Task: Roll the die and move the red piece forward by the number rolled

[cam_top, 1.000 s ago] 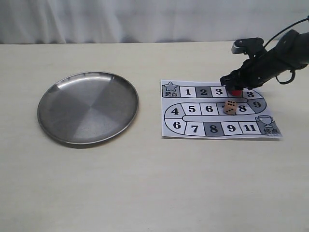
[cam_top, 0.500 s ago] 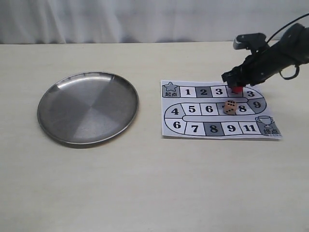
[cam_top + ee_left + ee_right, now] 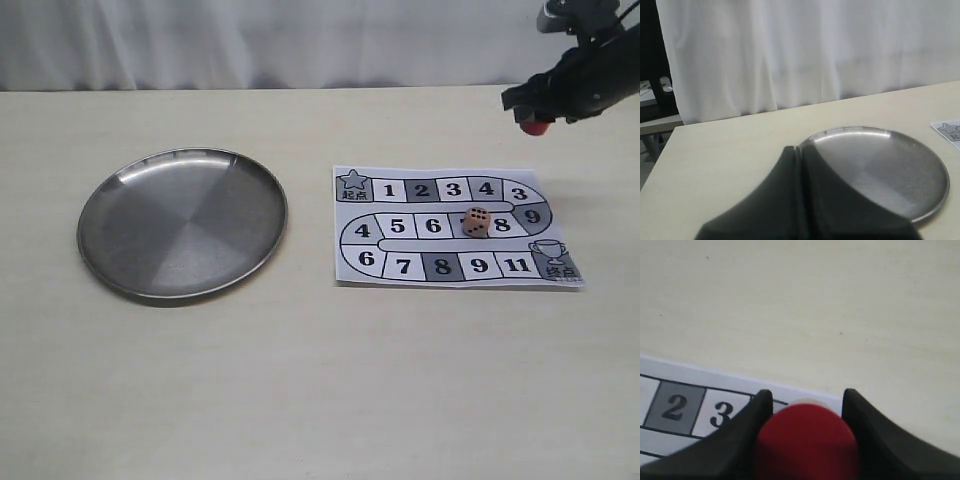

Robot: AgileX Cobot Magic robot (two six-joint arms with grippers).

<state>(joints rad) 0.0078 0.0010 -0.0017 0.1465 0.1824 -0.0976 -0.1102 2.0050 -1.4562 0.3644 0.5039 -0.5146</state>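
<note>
Small red cylindrical peg (image 3: 807, 440): pinched in right gripper (image 3: 807, 399) jaws, held clear of bench (image 3: 300, 380) for repositioning. Tan wooden die (image 3: 477, 222): resting on numbered paper board (image 3: 400, 270).

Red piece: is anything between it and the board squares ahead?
Only the die sits on the board, on the middle-row square between 6 and 8. Otherwise nothing visible blocks the red piece in the right claw.

We see the right gripper (image 3: 807, 396) clamping the red piece (image 3: 807, 440) between its 2 dark fingers (image 3: 740, 440). Behind it, the board (image 3: 670, 377) shows squares 2 and 3 on the beige table (image 3: 815, 305).
</note>
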